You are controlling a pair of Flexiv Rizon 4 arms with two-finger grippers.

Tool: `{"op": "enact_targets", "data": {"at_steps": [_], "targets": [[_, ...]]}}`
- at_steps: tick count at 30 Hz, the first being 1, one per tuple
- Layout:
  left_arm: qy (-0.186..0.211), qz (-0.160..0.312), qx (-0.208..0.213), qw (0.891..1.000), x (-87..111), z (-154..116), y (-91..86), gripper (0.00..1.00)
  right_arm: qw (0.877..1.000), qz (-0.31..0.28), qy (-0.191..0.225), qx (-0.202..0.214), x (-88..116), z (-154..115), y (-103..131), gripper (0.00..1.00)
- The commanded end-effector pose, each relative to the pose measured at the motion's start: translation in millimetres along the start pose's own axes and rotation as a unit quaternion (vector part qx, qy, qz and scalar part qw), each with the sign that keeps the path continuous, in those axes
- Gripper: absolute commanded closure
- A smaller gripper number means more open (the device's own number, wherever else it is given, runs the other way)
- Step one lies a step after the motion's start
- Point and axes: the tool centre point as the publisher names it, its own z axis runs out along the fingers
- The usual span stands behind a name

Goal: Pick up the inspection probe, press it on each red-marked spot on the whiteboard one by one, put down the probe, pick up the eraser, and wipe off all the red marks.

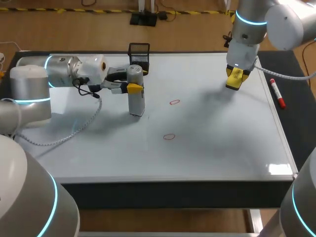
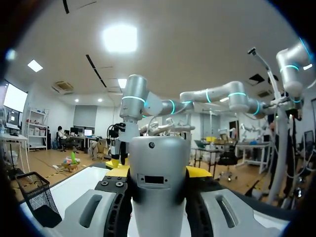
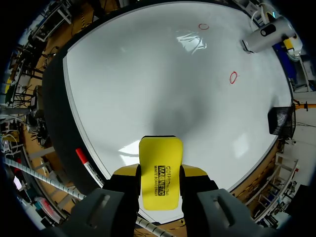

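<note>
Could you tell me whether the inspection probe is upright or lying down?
Upright: in the head view the probe stands vertical, base above the whiteboard, clamped by the left tool.

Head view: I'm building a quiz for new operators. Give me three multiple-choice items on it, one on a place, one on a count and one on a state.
1. Where does the red-capped marker lie?
A. In the mesh basket
B. Just off the whiteboard's right edge
C. Between the red marks

2. How many red marks are on the whiteboard?
A. Four
B. One
C. Two

3. What state is the left gripper in?
A. Shut on the probe
B. Open over the board
C. Shut on the eraser

Answers: 1 B, the marker lies on the dark strip beside the whiteboard. 2 C, the red marks are two ovals. 3 A, the left gripper clamps the upright probe; the eraser is in the right gripper.
</note>
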Motion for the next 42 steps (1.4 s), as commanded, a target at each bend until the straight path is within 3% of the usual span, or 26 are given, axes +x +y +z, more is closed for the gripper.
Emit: {"op": "enact_targets", "data": {"at_steps": [1, 42], "targets": [[-0.002, -0.002, 0.003, 1.000, 0.3, -0.7, 3.2, 1.00, 1.000, -0.001, 0.002, 0.001, 0.3, -1.3, -0.5, 1.00], [0.041, -0.003, -0.034, 0.999, 3.4, -0.5, 12.9, 1.00, 1.000, -0.001, 0.002, 0.001, 0.3, -1.3, -0.5, 1.00]]}}
